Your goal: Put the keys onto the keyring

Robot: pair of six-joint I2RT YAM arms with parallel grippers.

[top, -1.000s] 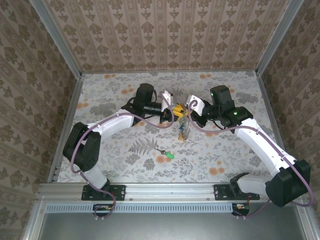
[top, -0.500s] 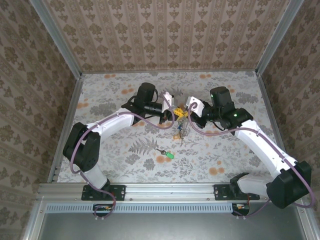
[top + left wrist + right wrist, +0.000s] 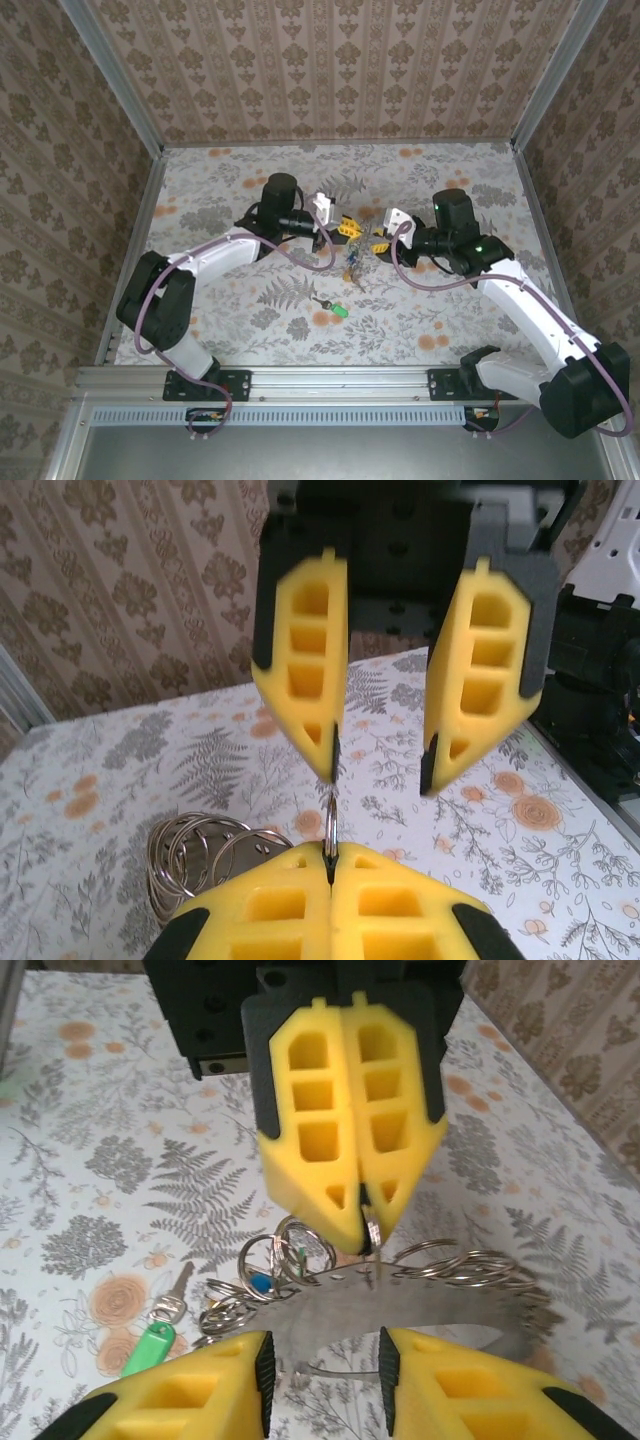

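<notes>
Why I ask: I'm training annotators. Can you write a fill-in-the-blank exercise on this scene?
The left end effector is ___ on a thin metal ring.
The right end effector is ___.
The key lying on the table has a ___ head.
Missing words: shut; open; green.

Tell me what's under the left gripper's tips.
A small ring is pinched in the shut left gripper. Below it is the grey keyring, strung with more rings. The pads hide the small ring's lower end.
</notes>
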